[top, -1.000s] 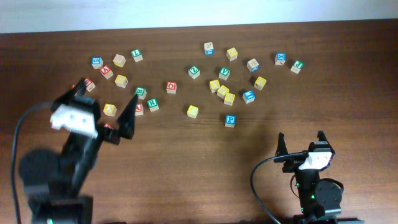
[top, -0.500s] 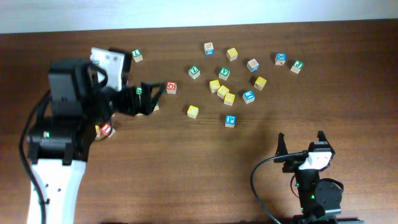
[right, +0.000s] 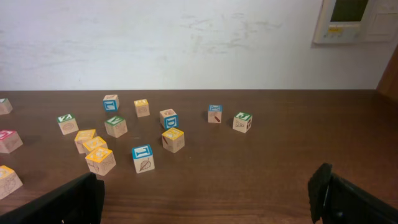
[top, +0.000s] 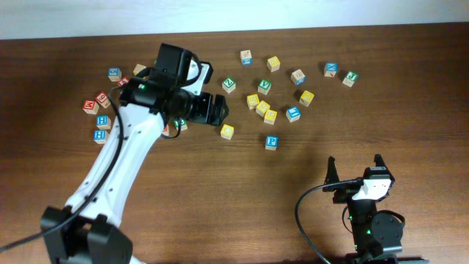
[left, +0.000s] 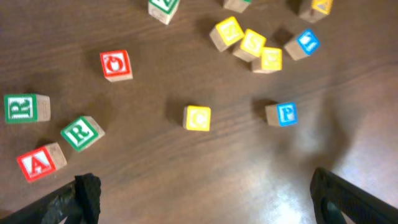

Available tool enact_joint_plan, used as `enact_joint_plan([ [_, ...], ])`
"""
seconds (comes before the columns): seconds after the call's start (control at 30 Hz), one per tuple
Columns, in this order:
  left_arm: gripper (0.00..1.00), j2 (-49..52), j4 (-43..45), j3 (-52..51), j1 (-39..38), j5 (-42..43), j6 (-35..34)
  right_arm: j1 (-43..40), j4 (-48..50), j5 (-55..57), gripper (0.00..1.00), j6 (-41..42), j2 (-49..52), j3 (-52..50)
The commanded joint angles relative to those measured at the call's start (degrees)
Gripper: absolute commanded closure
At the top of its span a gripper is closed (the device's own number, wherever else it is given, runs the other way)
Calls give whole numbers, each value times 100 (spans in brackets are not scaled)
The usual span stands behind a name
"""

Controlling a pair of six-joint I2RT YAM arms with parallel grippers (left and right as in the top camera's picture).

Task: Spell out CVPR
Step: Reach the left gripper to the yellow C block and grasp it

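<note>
Lettered wooden blocks lie scattered over the brown table. My left gripper (top: 218, 110) is open and empty above the middle of the table. In the left wrist view (left: 205, 208) its fingers frame bare wood just below a yellow C block (left: 197, 118) and a blue P block (left: 283, 114). These also show overhead as the C block (top: 227, 131) and the P block (top: 271, 142). Two green R blocks (left: 81, 132) (left: 23, 107) lie to the left. A green V block (top: 264, 86) sits farther back. My right gripper (top: 355, 169) is open and empty at the front right, as the right wrist view (right: 205, 199) shows.
A red O block (left: 116, 65) and a red A block (left: 38, 163) lie near the R blocks. A cluster of yellow blocks (top: 261, 107) lies behind the P block. More blocks lie at the far left (top: 101, 121) and back right (top: 331, 70). The left arm (top: 124, 158) crosses the table's left half.
My left arm has swung from the front left down and to the right, so the gripper now hangs over the table's middle near the C block. The right arm has not moved.
</note>
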Motion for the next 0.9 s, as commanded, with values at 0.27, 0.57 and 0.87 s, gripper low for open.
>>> enact_joint_plan([
  [0.27,1,1113,389,214,-621,-203,393,-44,-44,66,2,-2,-42,-31],
  [0.57,1,1257,697,214,-660,-321,393,-44,-44,66,2,-2,-42,-31],
  [0.87,8,1451,695,188,-697,-1058,393,-44,-44,66,2,-2,-42,-31],
])
